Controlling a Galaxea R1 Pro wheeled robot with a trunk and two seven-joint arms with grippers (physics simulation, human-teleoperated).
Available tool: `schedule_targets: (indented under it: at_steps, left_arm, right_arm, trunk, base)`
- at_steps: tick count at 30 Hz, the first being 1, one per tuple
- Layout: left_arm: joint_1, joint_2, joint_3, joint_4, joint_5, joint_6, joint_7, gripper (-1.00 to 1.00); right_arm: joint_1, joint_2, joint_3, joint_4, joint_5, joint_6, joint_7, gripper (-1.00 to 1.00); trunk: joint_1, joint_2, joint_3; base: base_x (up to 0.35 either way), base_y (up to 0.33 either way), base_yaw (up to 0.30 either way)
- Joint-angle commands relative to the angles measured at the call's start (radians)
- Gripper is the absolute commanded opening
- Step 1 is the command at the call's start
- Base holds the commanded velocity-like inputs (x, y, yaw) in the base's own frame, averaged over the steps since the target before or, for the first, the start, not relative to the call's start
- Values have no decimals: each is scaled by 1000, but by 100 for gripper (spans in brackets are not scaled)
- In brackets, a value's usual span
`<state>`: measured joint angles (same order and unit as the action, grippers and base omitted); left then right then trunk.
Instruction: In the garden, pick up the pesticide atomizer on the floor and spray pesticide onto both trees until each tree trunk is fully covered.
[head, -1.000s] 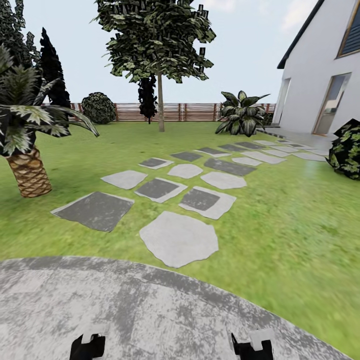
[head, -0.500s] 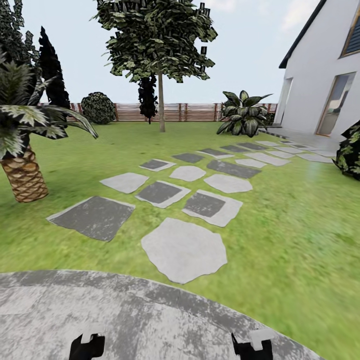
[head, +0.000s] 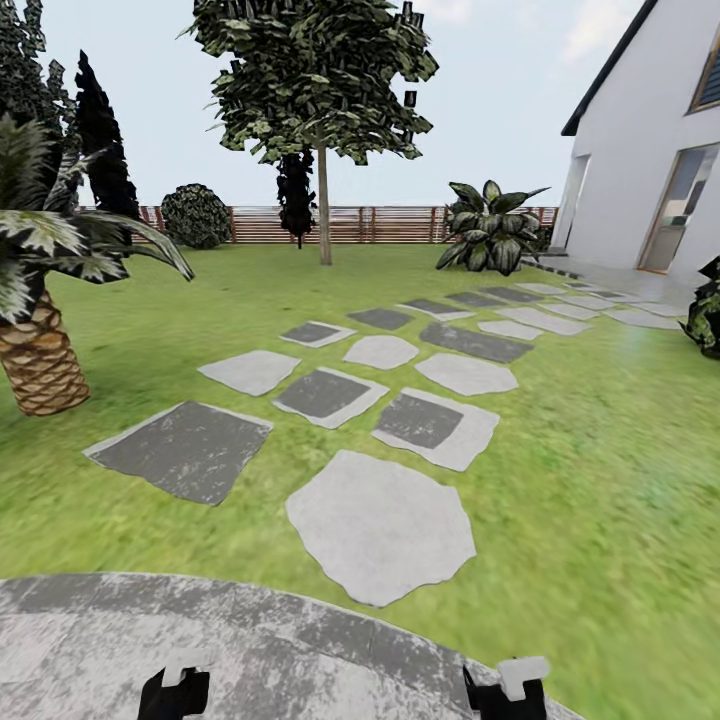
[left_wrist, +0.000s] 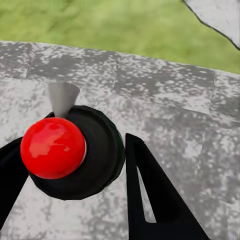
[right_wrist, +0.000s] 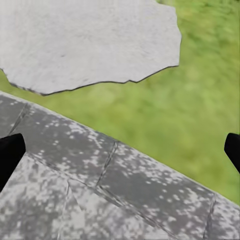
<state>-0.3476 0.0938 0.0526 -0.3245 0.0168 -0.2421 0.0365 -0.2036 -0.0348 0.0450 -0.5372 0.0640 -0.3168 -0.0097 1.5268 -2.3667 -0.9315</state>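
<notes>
- Atomizer (left_wrist: 70, 155), red-capped, sits between the left gripper's (left_wrist: 75, 200) black fingers; grip contact unclear.
- Right gripper (right_wrist: 120, 150) spread wide, empty, over grey paving (right_wrist: 75, 190).
- Tree (head: 322, 205) stands across the lawn (head: 600, 450).

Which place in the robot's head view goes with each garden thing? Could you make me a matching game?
Things:
1. palm
2. tall tree
3. white house
4. wooden fence

Places:
A. far side of the lawn, running across
B. right edge
C. left edge, woven tan trunk
D. upper middle, thin bare trunk

Pairs: 1-C, 2-D, 3-B, 4-A
</notes>
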Motion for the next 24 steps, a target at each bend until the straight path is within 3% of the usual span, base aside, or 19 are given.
schedule_targets:
  at_steps: [1, 24]
  left_arm:
    - [-1, -1, 1, 1, 2, -3, 0, -100]
    - [-1, 0, 1, 1, 2, -3, 0, -100]
  right_arm:
    - [0, -1, 1, 0, 7, -2, -1, 100]
    - [0, -1, 3, 0, 7, -2, -1, 100]
  trunk:
    - [0, 0, -1]
    - [0, 0, -1]
  base:
    - [331, 121, 0]
    - [331, 116, 0]
